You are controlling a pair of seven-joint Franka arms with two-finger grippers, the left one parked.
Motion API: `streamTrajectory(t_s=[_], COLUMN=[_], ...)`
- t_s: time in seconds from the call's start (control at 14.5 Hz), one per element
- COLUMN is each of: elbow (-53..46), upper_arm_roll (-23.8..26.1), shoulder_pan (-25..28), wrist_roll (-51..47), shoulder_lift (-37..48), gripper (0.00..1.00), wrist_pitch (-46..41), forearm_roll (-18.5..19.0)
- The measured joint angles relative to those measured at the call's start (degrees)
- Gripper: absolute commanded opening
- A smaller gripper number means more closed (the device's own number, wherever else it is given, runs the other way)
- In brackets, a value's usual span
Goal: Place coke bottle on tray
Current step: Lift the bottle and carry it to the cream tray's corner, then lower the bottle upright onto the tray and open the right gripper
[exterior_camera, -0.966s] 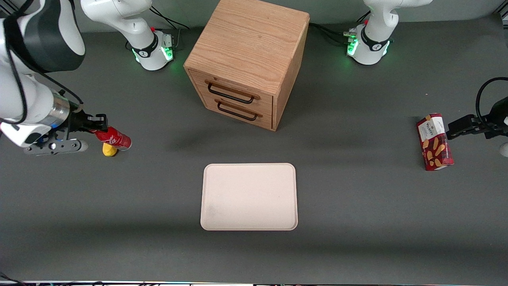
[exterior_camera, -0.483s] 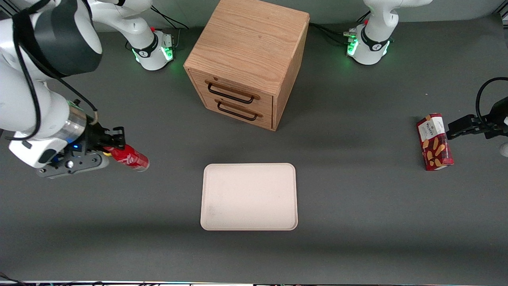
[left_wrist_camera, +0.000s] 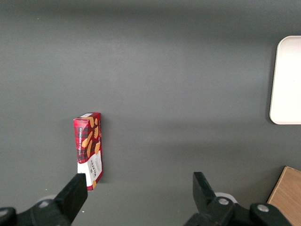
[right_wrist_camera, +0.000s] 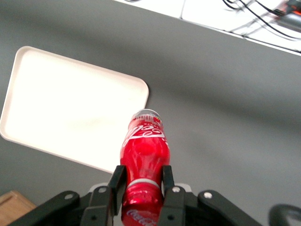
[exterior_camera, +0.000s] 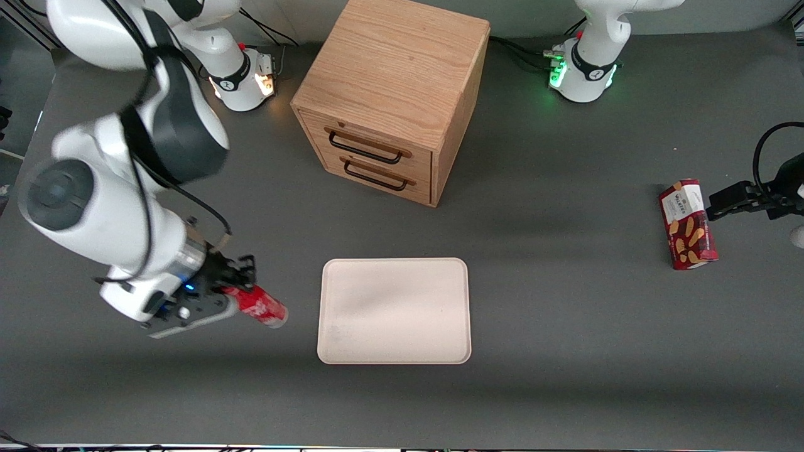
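Observation:
My right gripper [exterior_camera: 242, 284] is shut on the neck of the coke bottle [exterior_camera: 260, 307], a slim red bottle with white script and a clear base. It holds the bottle tilted, base pointing toward the tray, above the table just beside the tray's edge on the working arm's side. The pale cream-pink tray [exterior_camera: 394, 310] lies flat in the middle of the table, nearer the front camera than the cabinet. In the right wrist view the fingers [right_wrist_camera: 116, 181] clamp the bottle [right_wrist_camera: 143, 150], and the tray [right_wrist_camera: 70, 106] lies mostly to the left of it.
A wooden two-drawer cabinet [exterior_camera: 392, 94] stands farther from the front camera than the tray. A red snack box [exterior_camera: 687, 224] lies toward the parked arm's end of the table, also in the left wrist view [left_wrist_camera: 88, 149], where the tray's edge [left_wrist_camera: 286, 80] shows too.
My right gripper has carried the bottle nearer the front camera and toward the tray, from beside a small yellow object, now out of sight, to the tray's edge.

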State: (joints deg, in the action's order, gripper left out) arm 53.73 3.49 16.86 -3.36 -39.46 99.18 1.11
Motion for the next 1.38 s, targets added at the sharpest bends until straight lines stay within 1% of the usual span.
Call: streamTrajectory(t_s=[0.21,0.41,0.69,0.97,1.03,1.1,1.17,1.38], elbow=[-0.3,-0.7,-0.8,-0.8,-0.8,-0.8,-0.8,-0.7], upper_arm_roll=[0.0,0.1,0.1,0.1,0.1,0.1,0.1,0.1], shoulder_pan=[2.7,4.2,5.4,5.5,5.5,5.5,5.5,5.5], wrist_roll=[0.0,0.0,-0.2,-1.1,-1.2,-1.3,-1.6,-3.7], shoulder_lift=[-6.3,-10.3,-12.9,-14.3,-14.4,-14.5,-14.5,-14.6], gripper=[0.00,0.00,0.00,0.00,0.09,0.84,1.00,1.00], wrist_pitch=[7.3,11.2,12.8,12.9,12.9,12.9,12.9,12.9], forearm_roll=[1.4,1.9,2.6,3.8,4.5,4.9,5.1,6.6])
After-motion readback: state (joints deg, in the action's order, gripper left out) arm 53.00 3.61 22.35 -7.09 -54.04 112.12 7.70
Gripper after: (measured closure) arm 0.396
